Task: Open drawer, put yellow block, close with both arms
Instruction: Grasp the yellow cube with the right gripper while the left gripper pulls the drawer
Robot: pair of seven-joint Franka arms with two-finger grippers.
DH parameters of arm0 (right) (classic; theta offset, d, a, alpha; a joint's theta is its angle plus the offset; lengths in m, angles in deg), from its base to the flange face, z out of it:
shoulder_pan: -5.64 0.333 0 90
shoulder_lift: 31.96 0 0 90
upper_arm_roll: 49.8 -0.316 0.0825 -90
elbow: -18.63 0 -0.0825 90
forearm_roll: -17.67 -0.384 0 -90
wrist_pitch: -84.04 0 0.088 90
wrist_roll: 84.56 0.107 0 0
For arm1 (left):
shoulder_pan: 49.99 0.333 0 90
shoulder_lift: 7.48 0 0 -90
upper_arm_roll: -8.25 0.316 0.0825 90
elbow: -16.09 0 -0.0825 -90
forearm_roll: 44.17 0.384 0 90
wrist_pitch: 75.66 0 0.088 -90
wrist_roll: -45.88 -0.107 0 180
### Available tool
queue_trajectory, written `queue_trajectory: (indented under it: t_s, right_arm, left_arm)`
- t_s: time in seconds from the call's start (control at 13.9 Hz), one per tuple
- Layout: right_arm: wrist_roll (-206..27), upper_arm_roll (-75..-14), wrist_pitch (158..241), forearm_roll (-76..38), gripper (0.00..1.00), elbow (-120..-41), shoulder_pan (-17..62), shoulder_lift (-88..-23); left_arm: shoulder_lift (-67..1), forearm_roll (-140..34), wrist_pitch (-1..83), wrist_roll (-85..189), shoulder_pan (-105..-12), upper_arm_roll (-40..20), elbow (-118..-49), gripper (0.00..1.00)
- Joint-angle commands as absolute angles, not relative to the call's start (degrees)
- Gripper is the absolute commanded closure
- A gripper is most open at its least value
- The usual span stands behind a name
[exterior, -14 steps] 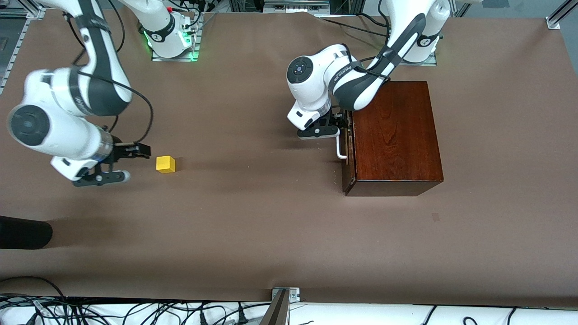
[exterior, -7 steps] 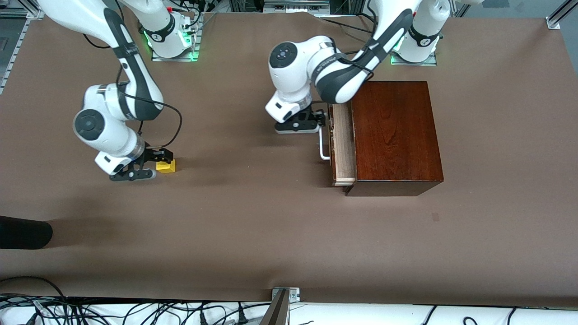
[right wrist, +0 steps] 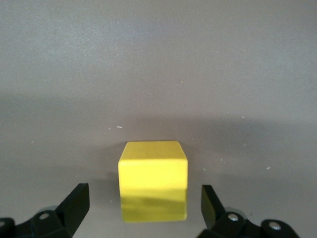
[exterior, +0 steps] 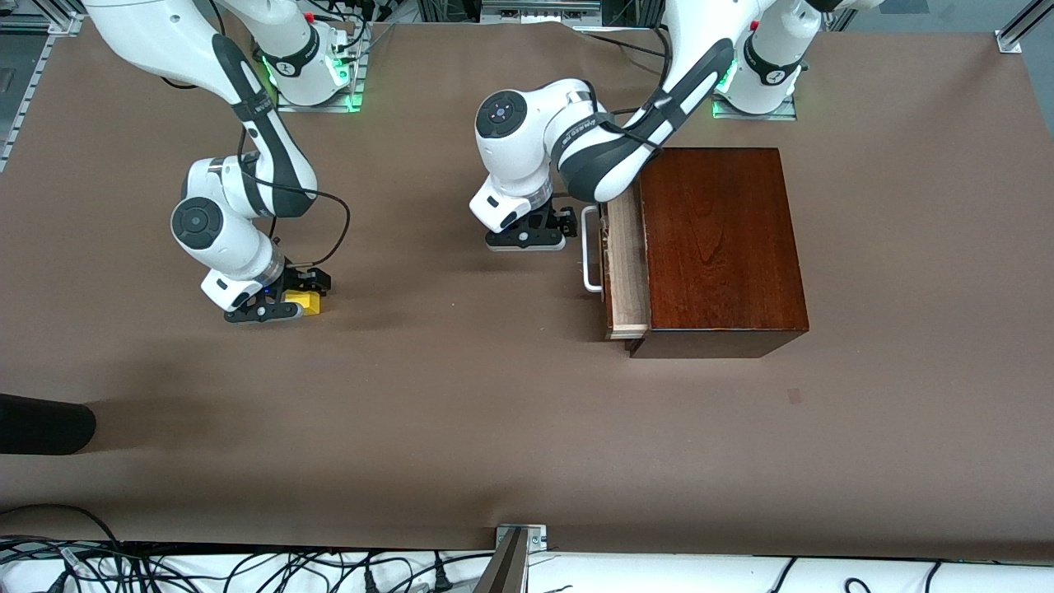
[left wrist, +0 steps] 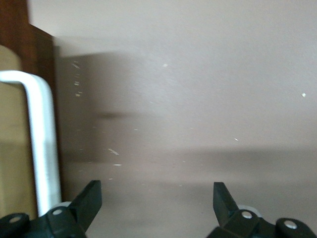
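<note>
The yellow block (exterior: 308,304) sits on the brown table toward the right arm's end. My right gripper (exterior: 300,295) is low over it, open, with one finger on each side; in the right wrist view the block (right wrist: 153,186) lies between the fingertips (right wrist: 77,201) with gaps on both sides. The drawer (exterior: 626,263) stands partly pulled out of the mahogany box (exterior: 720,247). My left gripper (exterior: 566,224) is open and empty just beside the white handle (exterior: 589,247); in the left wrist view the handle (left wrist: 42,148) lies outside the fingers (left wrist: 89,198).
A black object (exterior: 41,424) lies at the table's edge at the right arm's end, nearer the front camera. Cables and a metal bracket (exterior: 519,539) run along the front edge.
The drawer went from shut to partly open. My left gripper let go of the handle and drew back from it. My right gripper came down around the yellow block.
</note>
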State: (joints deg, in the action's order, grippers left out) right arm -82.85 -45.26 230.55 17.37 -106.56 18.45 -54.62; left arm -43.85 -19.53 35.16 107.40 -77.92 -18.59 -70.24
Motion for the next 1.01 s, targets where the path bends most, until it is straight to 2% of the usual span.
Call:
queue_trajectory:
  t_s: [0.0,0.14,0.29,0.43,0.65,0.79,0.94]
  right_arm:
    - [-82.4,-45.4,233.3,16.7,0.00,-107.3,18.5,-55.6]
    - [-83.2,-45.4,234.7,16.7,0.06,-107.4,18.4,-56.7]
    - [-83.4,-45.4,234.7,16.7,0.21,-107.3,18.0,-56.9]
    - [-83.5,-45.4,234.7,16.7,0.40,-107.1,17.9,-57.0]
    - [-84.7,-45.2,234.3,16.7,0.75,-107.0,17.8,-56.7]
    - [-87.9,-44.8,234.2,16.7,0.91,-106.9,17.8,-56.0]
    - [-89.7,-44.8,232.2,16.7,0.96,-106.9,17.8,-51.7]
  left_arm:
    - [-41.5,-18.0,26.3,106.8,-77.8,-18.6,-67.7,0.00]
    - [-42.2,-17.1,25.1,106.6,-77.7,-18.0,-69.0,0.00]
    - [-44.3,-15.2,25.5,107.3,-77.8,-18.0,-69.3,0.00]
    - [-46.0,-14.0,27.3,107.7,-77.8,-18.0,-69.3,0.00]
    - [-46.7,-14.5,30.4,108.3,-78.0,-18.2,-69.2,0.00]
    - [-46.6,-16.8,35.5,110.4,-78.5,-18.4,-68.9,0.00]
    - [-46.7,-18.3,38.9,112.1,-78.7,-18.5,-68.8,0.00]
